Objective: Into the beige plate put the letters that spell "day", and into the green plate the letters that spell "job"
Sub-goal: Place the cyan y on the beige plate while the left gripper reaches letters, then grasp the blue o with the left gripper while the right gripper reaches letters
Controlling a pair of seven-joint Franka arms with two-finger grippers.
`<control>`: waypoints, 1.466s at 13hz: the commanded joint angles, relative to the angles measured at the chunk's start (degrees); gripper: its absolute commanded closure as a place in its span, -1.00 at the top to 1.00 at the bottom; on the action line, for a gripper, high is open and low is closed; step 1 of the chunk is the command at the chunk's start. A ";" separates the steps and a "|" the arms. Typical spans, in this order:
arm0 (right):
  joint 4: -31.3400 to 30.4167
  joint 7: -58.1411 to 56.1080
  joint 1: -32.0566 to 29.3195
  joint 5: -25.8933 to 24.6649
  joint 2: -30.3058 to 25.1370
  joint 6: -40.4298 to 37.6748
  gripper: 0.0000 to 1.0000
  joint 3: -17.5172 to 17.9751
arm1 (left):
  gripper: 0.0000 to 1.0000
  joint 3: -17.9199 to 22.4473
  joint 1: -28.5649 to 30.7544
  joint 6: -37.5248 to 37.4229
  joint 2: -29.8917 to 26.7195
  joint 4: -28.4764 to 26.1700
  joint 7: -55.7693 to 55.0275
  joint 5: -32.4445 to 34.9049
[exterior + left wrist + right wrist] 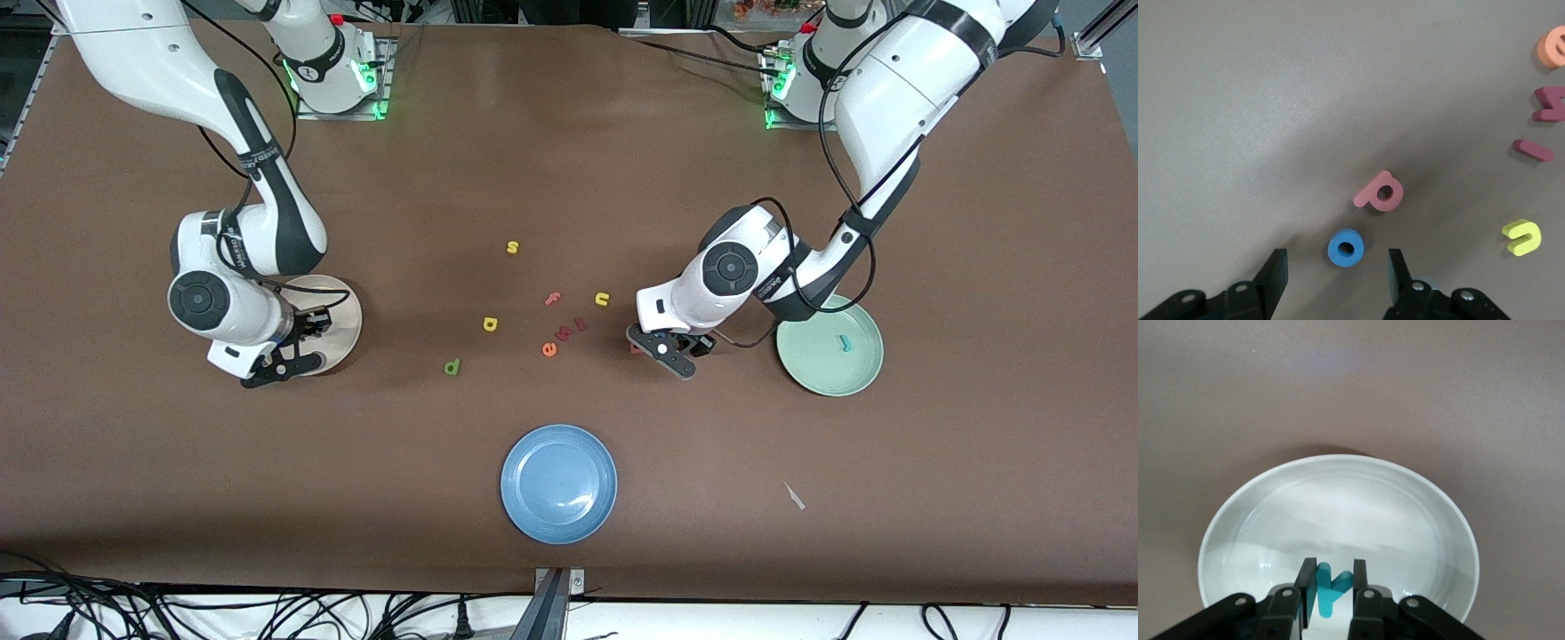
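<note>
One of six placed: teal j [843, 342] in green plate [805, 366]. Right gripper [1331, 587] clamps teal y [1330, 588] over beige plate [1338, 493]. Left gripper [1337, 270] spread around blue o [1345, 247]; pink b [1380, 192] just ahead.

Blue o [1345, 247], pinkish-red b [1379, 192], teal y [1329, 589], beige plate [1338, 493].

— any writing to read here?
— only the small foam toy letters lying on the brown table. a yellow "s" [512, 247], a pink "f" [553, 299], a yellow "u" [602, 300], a yellow "a" [490, 324], an orange "e" [549, 349] and a green "d" or "p" [452, 366].
— and closer up?
— a pinkish-red "b" or "p" [1379, 192] beside a blue ring "o" [1345, 247].
— brands on the arms?
— dark lettering there, too small to read.
</note>
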 commanded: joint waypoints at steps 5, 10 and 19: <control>0.32 -1.84 0.79 0.34 -0.04 -0.52 1.00 0.90 | 0.27 0.54 -0.88 0.65 1.75 0.97 0.24 6.63; 1.36 3.67 1.49 1.48 -0.04 -0.52 1.00 3.53 | 0.27 0.45 -1.23 0.65 2.45 1.14 -0.47 7.80; 8.04 23.19 6.49 4.91 3.47 -0.70 1.00 7.05 | 0.21 0.54 -2.02 0.73 2.80 1.14 -0.47 7.89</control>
